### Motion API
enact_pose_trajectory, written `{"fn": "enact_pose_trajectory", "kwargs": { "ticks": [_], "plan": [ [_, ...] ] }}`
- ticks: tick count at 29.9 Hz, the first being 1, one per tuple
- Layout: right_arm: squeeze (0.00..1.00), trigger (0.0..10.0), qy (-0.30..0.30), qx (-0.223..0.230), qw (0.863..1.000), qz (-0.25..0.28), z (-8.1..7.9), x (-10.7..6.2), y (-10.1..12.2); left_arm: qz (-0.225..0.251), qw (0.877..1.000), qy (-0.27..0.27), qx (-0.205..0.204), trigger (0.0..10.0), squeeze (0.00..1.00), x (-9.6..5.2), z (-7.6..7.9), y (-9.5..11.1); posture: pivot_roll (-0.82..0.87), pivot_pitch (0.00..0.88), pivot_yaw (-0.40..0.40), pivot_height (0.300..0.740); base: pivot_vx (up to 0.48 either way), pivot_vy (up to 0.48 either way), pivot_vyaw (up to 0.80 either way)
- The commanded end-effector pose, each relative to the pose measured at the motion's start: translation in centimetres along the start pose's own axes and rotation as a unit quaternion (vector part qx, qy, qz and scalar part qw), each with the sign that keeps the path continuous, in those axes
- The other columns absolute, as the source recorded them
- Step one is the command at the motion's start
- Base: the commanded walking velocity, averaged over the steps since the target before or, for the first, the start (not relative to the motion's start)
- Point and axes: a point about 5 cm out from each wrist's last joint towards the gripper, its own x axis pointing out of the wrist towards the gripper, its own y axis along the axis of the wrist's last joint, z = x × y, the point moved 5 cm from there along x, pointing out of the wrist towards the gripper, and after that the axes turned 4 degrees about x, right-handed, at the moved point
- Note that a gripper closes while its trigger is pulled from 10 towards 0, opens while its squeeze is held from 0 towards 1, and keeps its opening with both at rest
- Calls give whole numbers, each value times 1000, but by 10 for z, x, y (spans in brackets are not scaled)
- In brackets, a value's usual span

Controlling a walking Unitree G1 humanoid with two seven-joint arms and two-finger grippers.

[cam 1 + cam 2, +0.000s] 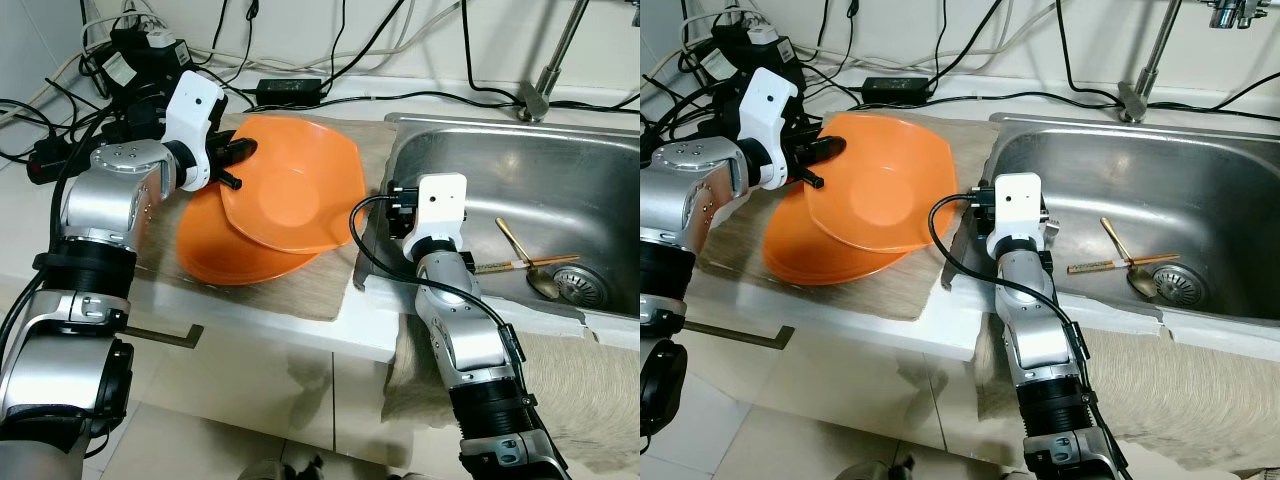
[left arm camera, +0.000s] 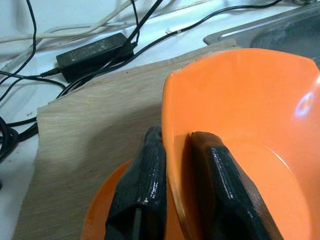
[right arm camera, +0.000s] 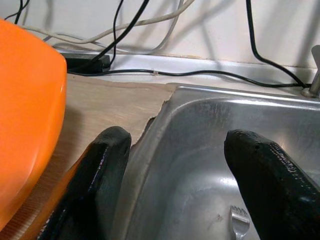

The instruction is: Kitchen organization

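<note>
White kitchen surface (image 1: 300, 330) against a white wall, a beige mat (image 1: 290, 290) laid over it and a stainless sink (image 1: 530, 190) sunk in at about 3 o'clock. Lots of black and white cables (image 1: 330, 40) trail along the back at 12, with a black power brick (image 1: 290, 87) lying among them.

Two orange dishes sit on the mat around 10 o'clock. The lower orange plate (image 1: 215, 250) lies flat, and the upper orange bowl (image 1: 295, 185) is stacked on it, tilted up on its 9 o'clock side. The left gripper (image 2: 175, 170) has that raised rim pinched between its fingers (image 2: 142, 185), one finger outside the wall and the other inside the bowl, so they're nearly together with just the thin rim in between.

The right gripper (image 3: 180, 165) sits at the sink's 9 o'clock edge, right where the mat ends, holding nothing. Its fingers (image 3: 265, 175) are spread wide, aimed toward the back wall over the basin.

Down in the sink at around 4 o'clock there's a gold spoon (image 1: 525, 258) lying near the drain (image 1: 580, 285), with what looks like a chopstick (image 1: 525, 264) crossing it. A fork (image 3: 239, 222) is also in the basin, just its tines showing from the right wrist view. The faucet base (image 1: 535, 100) stands at the back of the sink, near 1 o'clock.
</note>
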Motion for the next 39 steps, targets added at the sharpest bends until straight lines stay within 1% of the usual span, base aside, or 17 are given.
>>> {"fn": "enact_pose_trajectory", "kwargs": {
  "ticks": [1, 7, 11, 13, 14, 15, 18, 19, 20, 23, 27, 33, 37, 39],
  "plan": [
    [0, 10000, 5, 0, 1000, -8, -3, -1, -4, -45, 999, 1, -4, 0, 0, 2, 4, -27, 55, 25, 86, 740, 0, 0, 0],
    [0, 10000, 6, -1, 1000, -9, -3, 0, -5, -39, 999, -11, 0, 0, 0, 3, 11, -29, 51, 21, 83, 740, 0, 0, 0],
    [0, 10000, 7, -3, 1000, -9, -4, 0, -5, -35, 999, -5, 3, 0, 0, 4, 10, -29, 49, 16, 83, 740, 0, 0, 0],
    [0, 10000, 7, -3, 1000, -10, -4, 0, -6, -27, 1000, -5, 2, 0, 0, 4, 10, -25, 49, 12, 82, 740, 0, 0, 0],
    [0, 10000, 8, -4, 1000, -10, -4, 0, -6, -17, 1000, -3, 0, 0, 0, 5, 9, -18, 48, 9, 83, 740, 0, 0, 0],
    [0, 10000, 8, -4, 1000, -10, -4, 0, -6, -14, 1000, -2, 0, 0, 0, 5, 9, -16, 48, 8, 83, 740, 0, 0, 0],
    [0, 10000, 8, -4, 1000, -10, -4, 0, -6, -10, 1000, -1, -2, 0, 0, 5, 9, -13, 49, 7, 83, 740, 0, 0, 0],
    [0, 10000, 8, -4, 1000, -10, -4, 1, -7, -4, 1000, 1, -4, 0, 0, 5, 8, -10, 49, 4, 83, 740, 0, 0, 0],
    [0, 10000, 7, -5, 1000, -10, -3, 1, -7, 11, 1000, 6, -9, 0, 0, 4, 5, -1, 49, 2, 83, 740, 0, 0, 0],
    [0, 10000, 7, -5, 1000, -9, -3, 1, -7, 20, 1000, 13, -11, 0, 0, 4, 2, 4, 49, 0, 83, 740, 0, 0, 0],
    [0, 10000, 10, -3, 1000, -3, -3, 2, -4, 41, 999, 25, -19, 0, 0, 2, -4, 17, 50, 0, 82, 740, 0, 0, 0],
    [0, 10000, 8, -2, 1000, 2, -2, 3, -1, 49, 998, 34, -23, 0, 0, 2, -7, 22, 48, 0, 83, 740, 0, 0, 0],
    [0, 10000, 18, 17, 1000, 8, -5, 2, 3, 50, 998, 39, -29, 0, 0, 3, -8, 22, 46, 0, 84, 740, 0, 0, 0],
    [0, 10000, 18, 16, 1000, 9, -5, 2, 4, 50, 998, 39, -29, 0, 0, 3, -8, 22, 46, 0, 83, 740, 0, 0, 0]
  ]
}}
